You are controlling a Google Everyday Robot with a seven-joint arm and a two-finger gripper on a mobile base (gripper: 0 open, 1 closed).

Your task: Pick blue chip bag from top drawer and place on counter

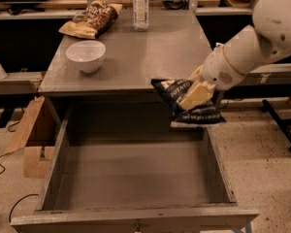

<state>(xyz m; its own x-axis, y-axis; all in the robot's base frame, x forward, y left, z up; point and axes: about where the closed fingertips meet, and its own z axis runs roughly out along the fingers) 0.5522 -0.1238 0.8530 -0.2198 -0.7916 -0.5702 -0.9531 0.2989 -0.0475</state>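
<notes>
My gripper [194, 95] is shut on the blue chip bag [177, 92], a dark navy bag with white lettering. It holds the bag in the air over the back right of the open top drawer [136, 178], level with the front right edge of the counter [150, 52]. The bag hangs partly over the counter's front edge. The drawer's grey bottom is bare. My white arm reaches in from the upper right.
On the counter stand a white bowl [86, 55] at front left, a brown and yellow chip bag [91, 19] at back left and a clear water bottle [140, 7] at the back. A cardboard piece [30, 140] leans by the drawer's left side.
</notes>
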